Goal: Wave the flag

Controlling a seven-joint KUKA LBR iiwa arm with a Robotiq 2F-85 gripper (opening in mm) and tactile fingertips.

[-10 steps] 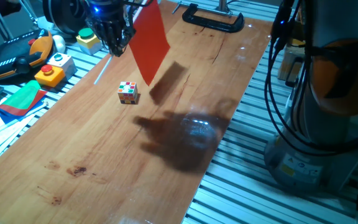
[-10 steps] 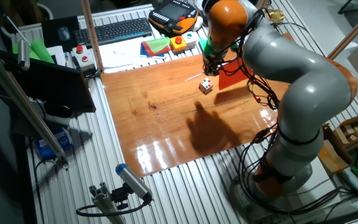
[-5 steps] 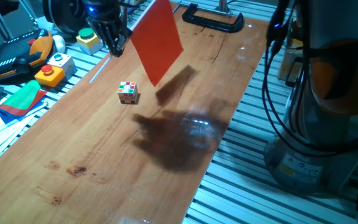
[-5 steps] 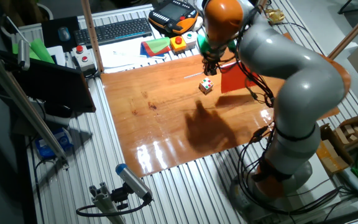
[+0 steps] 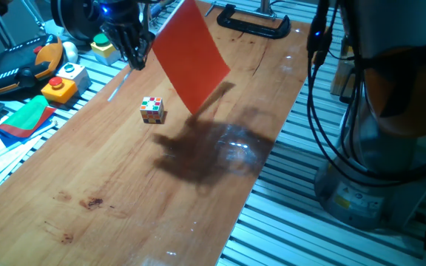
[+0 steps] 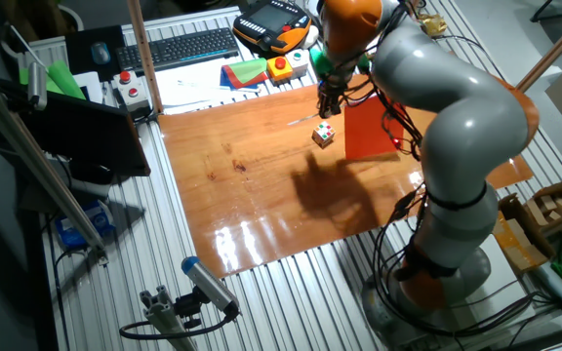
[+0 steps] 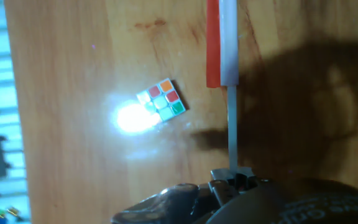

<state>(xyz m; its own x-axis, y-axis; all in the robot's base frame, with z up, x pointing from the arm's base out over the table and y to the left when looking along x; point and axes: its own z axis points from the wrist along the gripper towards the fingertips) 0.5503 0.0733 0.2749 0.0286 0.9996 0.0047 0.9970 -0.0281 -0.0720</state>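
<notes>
The gripper [image 5: 133,53] is at the upper left of one fixed view, above the far end of the wooden table [image 5: 124,199]. Its fingers are clenched on the thin white stick of the flag [image 5: 192,55], so the flag is held in the air and does not touch the wood. The red sheet stands out to the right of the gripper, tilted, with its lower corner pointing down toward the middle of the frame. A dark shadow lies on the table below it.

In the other fixed view the flag [image 6: 369,132] hangs to the right of the gripper [image 6: 327,97], partly behind the cables of the grey and orange arm [image 6: 437,107].

In the hand view the stick runs up from the gripper [image 7: 232,180] at the bottom edge, and the flag [image 7: 212,43] is seen edge-on at the top centre.

A small multicoloured cube [image 5: 151,109] rests on the table below the gripper, apart from the flag. In the hand view the cube [image 7: 161,101] is left of the stick, beside a bright glare.

A black clamp [image 5: 254,22] lies at the top of the table.
</notes>
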